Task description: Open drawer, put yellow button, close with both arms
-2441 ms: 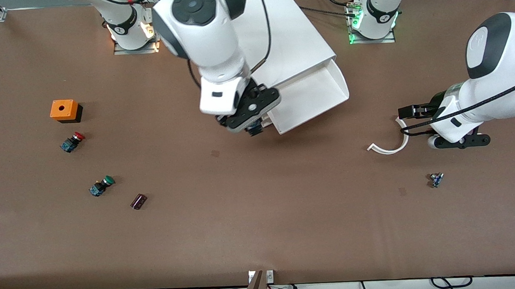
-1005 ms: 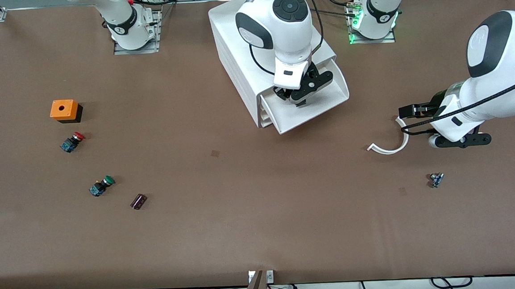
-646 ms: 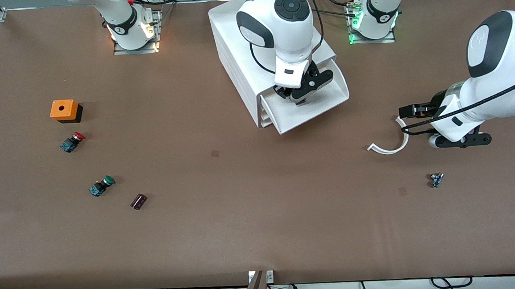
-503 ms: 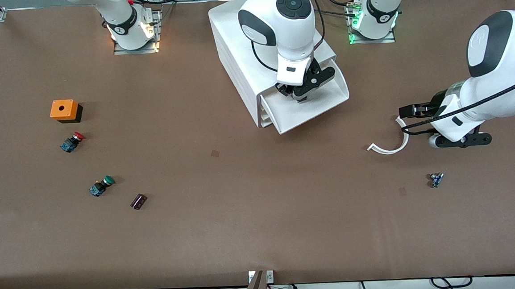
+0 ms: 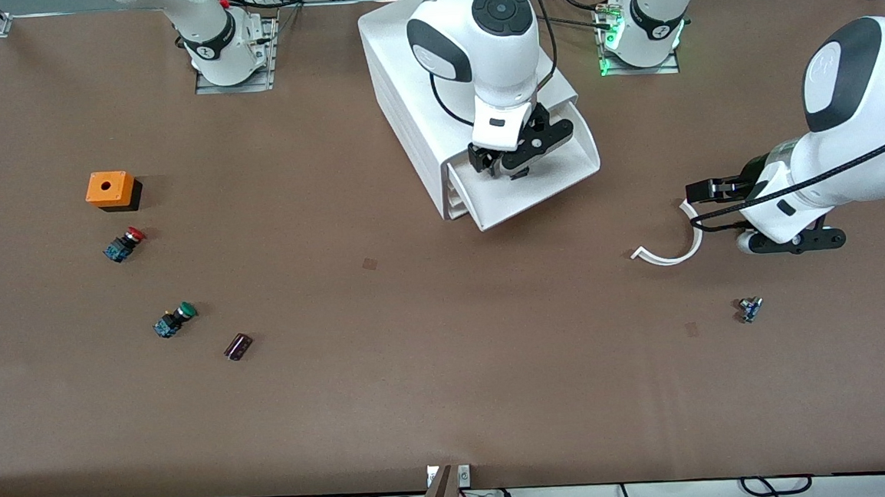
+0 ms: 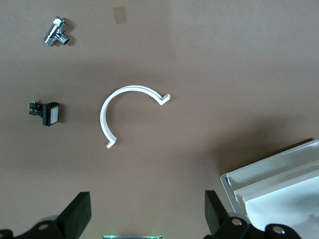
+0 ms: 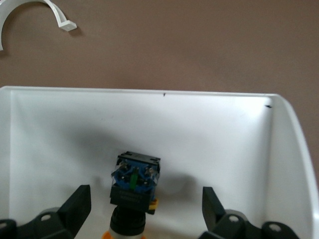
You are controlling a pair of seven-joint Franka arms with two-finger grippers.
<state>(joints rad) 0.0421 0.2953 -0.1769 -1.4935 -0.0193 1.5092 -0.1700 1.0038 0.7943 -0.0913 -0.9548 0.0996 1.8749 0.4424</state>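
The white cabinet (image 5: 406, 89) stands between the arm bases with its top drawer (image 5: 560, 166) pulled out. My right gripper (image 5: 510, 164) is low in that drawer and open. In the right wrist view the yellow button (image 7: 133, 188) lies on the drawer floor (image 7: 209, 134) between the spread fingers of the right gripper (image 7: 145, 195), apart from both of them; only the edge of its yellow cap shows. In the front view the gripper hides the button. My left gripper (image 5: 697, 207) waits open and empty over the table at the left arm's end; it also shows in the left wrist view (image 6: 147, 205).
A white curved strip (image 5: 673, 251) lies by the left gripper, a small metal part (image 5: 750, 309) nearer the camera. At the right arm's end are an orange box (image 5: 110, 189), a red-capped button (image 5: 124, 243), a green-capped button (image 5: 175, 319) and a dark cylinder (image 5: 238, 346).
The right arm swung from in front of the drawer to over it and lowered its gripper inside. In the last half second it shifted only slightly. The left arm has not moved.
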